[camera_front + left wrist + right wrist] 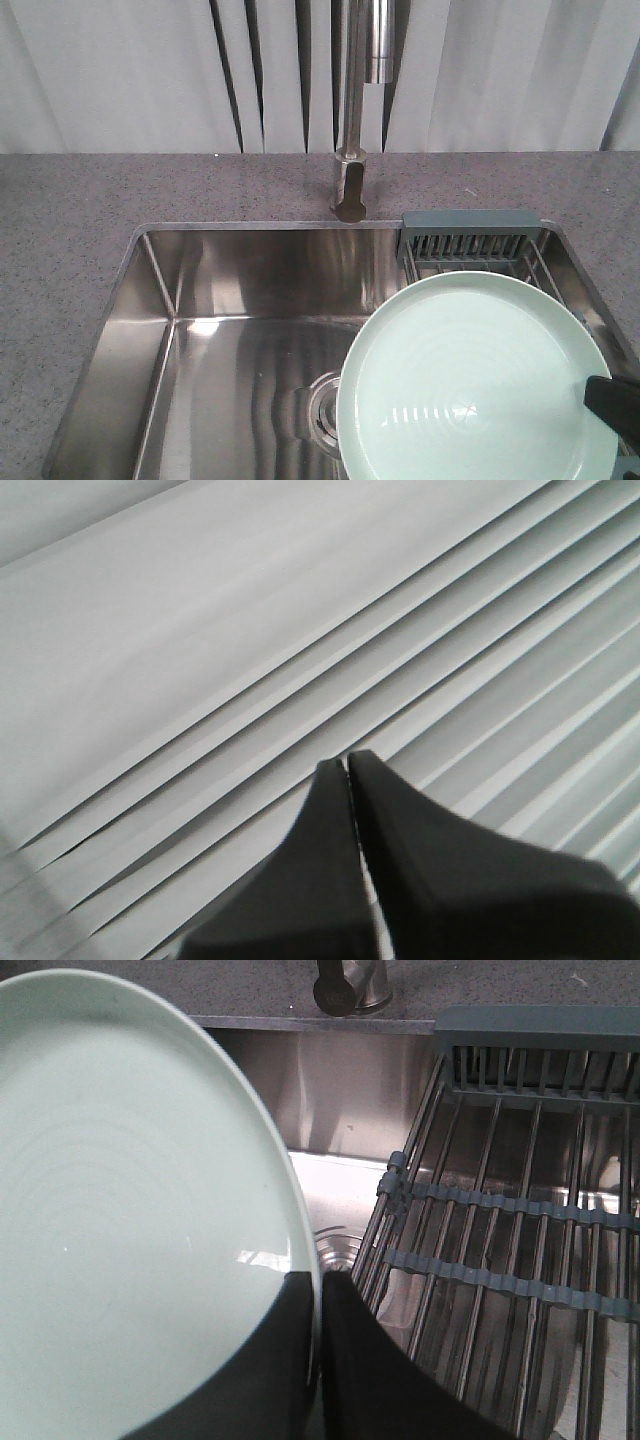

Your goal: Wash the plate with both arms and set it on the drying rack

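The pale mint-green plate hangs over the right part of the sink, partly covering the drying rack. My right gripper is shut on its right rim. In the right wrist view the plate fills the left half, its rim pinched between the black fingers of that gripper, with the drying rack of steel rods and grey-blue bars to the right. My left gripper is shut on nothing and faces white pleated curtains; it does not show in the front view.
The steel sink basin has a round drain partly behind the plate. A steel faucet rises from the speckled grey counter behind the sink. White curtains hang at the back.
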{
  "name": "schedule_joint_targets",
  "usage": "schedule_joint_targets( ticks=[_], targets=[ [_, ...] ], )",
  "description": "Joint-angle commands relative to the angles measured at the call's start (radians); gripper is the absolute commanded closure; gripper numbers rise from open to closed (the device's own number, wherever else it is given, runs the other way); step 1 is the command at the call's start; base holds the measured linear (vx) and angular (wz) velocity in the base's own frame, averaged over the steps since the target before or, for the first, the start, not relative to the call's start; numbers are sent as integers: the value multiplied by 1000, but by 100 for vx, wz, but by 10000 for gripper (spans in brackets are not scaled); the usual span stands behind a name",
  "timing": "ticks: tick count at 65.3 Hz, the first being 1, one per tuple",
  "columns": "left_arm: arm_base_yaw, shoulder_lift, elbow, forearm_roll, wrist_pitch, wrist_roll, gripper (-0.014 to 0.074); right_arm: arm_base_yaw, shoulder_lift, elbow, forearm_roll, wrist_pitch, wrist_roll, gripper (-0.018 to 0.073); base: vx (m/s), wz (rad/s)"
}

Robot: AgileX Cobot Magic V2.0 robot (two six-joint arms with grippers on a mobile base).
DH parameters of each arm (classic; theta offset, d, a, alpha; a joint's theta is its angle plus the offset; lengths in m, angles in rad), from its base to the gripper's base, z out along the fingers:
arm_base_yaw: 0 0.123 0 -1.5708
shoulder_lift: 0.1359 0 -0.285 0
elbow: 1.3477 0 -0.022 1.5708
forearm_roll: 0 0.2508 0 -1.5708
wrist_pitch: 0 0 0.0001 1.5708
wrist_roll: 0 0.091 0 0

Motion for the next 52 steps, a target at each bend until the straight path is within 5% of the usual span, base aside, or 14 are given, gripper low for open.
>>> schedule_joint_targets(
  ticks=[1, 15, 27, 42, 52],
  targets=[
    [-8, 20, -113, 146, -95, -38, 603, -7, 4, -26, 49, -38, 0, 561, 0, 0],
    [-8, 273, -363, 548, -52, -40, 603, -7, 4, -26, 49, -38, 0, 561, 0, 0],
    [-8, 572, -508, 745, -94, -96, 592, -7, 4, -26, 49, -38, 0, 561, 0, 0],
    [-8, 954, -652, 1034, -344, -325, 526, -7, 4, -26, 49, -38, 0, 561, 0, 0],
    [-8, 1196, -791, 1222, -479, -492, 379, -7, 4, -26, 49, -38, 0, 561, 0, 0]
  ],
)
